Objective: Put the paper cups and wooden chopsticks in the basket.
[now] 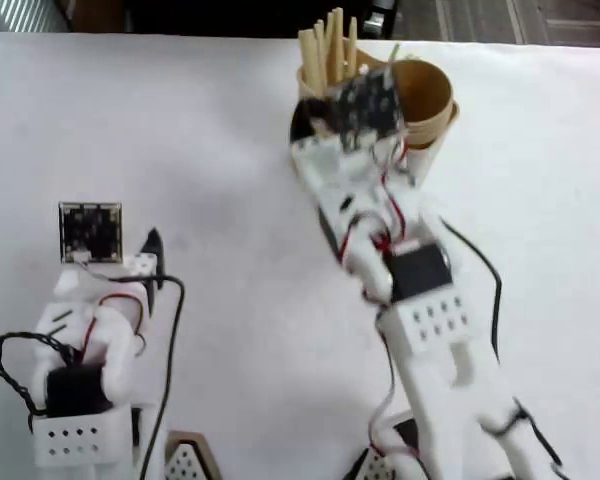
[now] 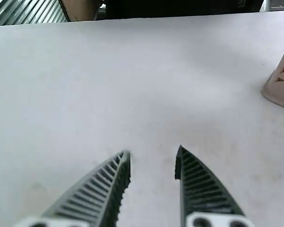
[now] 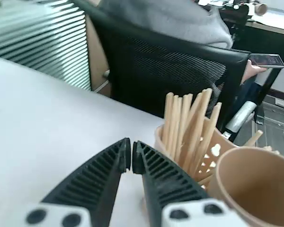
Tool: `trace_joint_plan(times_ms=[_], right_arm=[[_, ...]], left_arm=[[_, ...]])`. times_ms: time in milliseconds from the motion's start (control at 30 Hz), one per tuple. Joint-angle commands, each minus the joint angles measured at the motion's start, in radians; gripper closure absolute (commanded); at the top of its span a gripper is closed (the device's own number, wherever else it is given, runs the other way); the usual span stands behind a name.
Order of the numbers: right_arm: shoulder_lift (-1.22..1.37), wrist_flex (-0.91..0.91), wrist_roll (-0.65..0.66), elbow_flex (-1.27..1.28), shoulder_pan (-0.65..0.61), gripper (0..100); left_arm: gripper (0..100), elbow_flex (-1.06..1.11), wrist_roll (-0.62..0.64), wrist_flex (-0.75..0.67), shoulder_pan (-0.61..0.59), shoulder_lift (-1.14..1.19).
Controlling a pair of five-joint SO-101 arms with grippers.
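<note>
Wooden chopsticks point(image 3: 189, 127) stand in the far basket point(image 3: 211, 152), a cup point(image 3: 255, 184) just right of them. My right pincer point(image 3: 131, 151) is pinched together on nothing beside them; my left pincer point(image 2: 153, 158) is spread apart.

You had a white bench point(image 1: 230, 120) under everything; past its far edge stood a black mesh chair point(image 3: 170, 66) and a ribbed grey panel point(image 3: 38, 42).

The left pincer point(image 2: 153, 152) gapes over the white table point(image 2: 132, 71), the basket point(image 2: 281, 85) well apart
</note>
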Motion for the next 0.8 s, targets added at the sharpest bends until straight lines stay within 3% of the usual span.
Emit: trace_joint_plan(times_ms=[0,100,233,467,767], right_arm=[[-0.156,0.042,0.015,0.083,-0.013,98.1],[-0.257,0.067,0.044,0.195,-0.008,98.1],[-0.400,0.068,0.041,0.365,-0.002,98.1],[-0.654,0.068,0.041,0.657,0.005,98.1],[-0.984,0.068,0.041,0.994,0.113,97.8]], left_arm=[[83,-0.049,0.006,0.003,-0.010,-0.013],[84,-0.061,0.006,0.003,-0.010,-0.013],[93,-0.071,0.000,0.015,-0.004,-0.067],[94,-0.038,-0.012,0.189,0.045,-0.412],[94,0.086,-0.074,0.180,0.053,-0.374]])
